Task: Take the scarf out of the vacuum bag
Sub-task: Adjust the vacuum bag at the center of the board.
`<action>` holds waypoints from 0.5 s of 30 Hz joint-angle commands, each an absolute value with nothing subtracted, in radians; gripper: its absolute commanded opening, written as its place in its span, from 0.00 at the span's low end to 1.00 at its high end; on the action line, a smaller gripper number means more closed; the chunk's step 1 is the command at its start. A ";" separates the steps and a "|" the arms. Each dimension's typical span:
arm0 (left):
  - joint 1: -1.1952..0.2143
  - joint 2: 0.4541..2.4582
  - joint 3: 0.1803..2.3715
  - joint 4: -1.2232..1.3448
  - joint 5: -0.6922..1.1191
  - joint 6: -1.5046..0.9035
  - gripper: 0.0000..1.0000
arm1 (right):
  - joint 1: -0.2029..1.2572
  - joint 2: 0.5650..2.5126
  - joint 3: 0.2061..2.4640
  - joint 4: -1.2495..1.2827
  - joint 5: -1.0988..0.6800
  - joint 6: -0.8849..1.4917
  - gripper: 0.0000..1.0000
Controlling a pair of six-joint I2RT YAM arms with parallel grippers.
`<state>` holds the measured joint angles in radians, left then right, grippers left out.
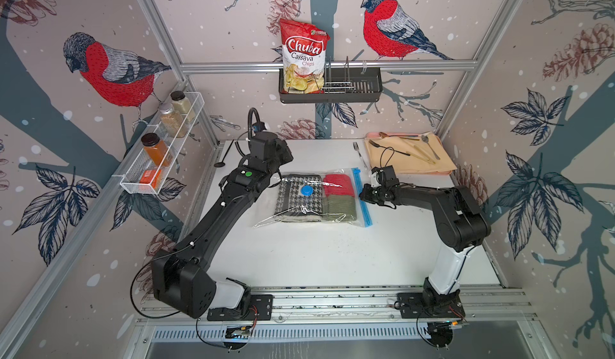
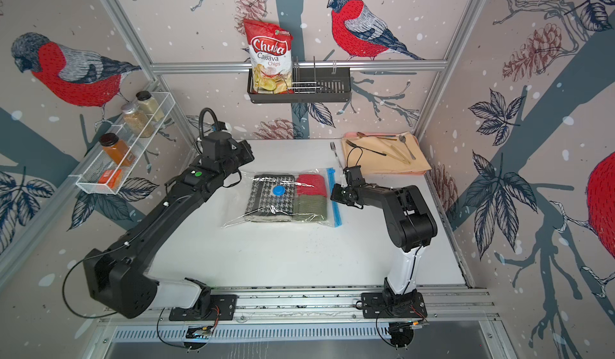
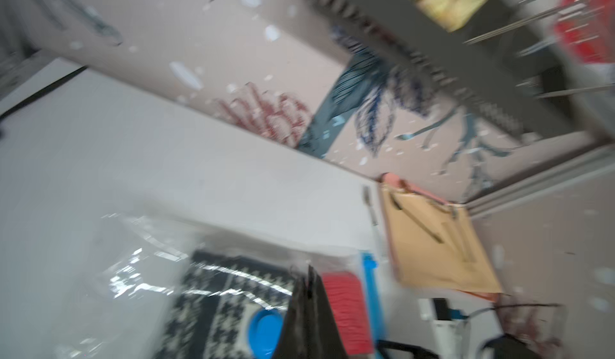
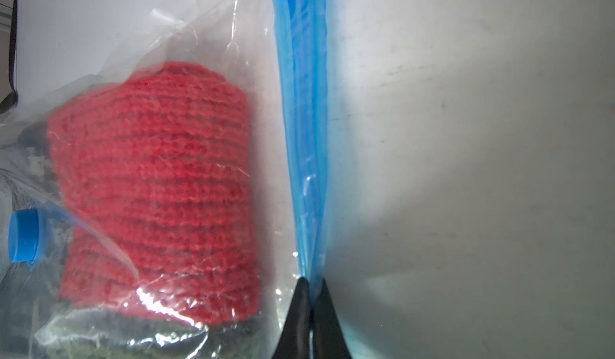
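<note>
Bullfinch wallpaper closes round the white table, and at its middle the vacuum bag lies flat. The scarf is inside it, folded, in the half of the bag away from the zip strip, with the round blue valve sitting on the plastic right above it. Between the scarf and the strip two smaller knits lie side by side under the film: a red piece toward the back wall and an olive piece toward my bases. My right gripper reaches in low from the side, its jaws pressed together on the blue zip strip partway along that edge, the red piece just beside it behind the plastic. My left gripper is above the bag's far side; its wrist view is smeared, but the two dark fingers meet at their tips with nothing I can make out between them, and the scarf and valve show below them. Behind my right arm a tan cloth with cutlery lies on a pink tray, a fork just beside it on the table.
</note>
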<state>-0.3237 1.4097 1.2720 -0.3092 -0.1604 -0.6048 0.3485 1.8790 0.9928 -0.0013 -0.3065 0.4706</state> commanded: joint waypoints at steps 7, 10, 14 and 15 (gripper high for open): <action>-0.031 1.426 1.098 -0.393 0.046 -0.556 0.48 | 0.339 1.870 0.980 -0.154 -0.323 0.462 0.02; 0.064 1.439 1.021 -0.333 0.229 -0.540 0.48 | 0.335 1.873 0.982 -0.146 -0.347 0.466 0.03; 0.115 1.511 0.974 -0.325 0.333 -0.498 0.49 | 0.329 1.865 0.980 -0.145 -0.361 0.465 0.06; 0.116 1.527 0.965 -0.320 0.339 -0.495 0.49 | 0.328 1.860 0.977 -0.143 -0.362 0.465 0.06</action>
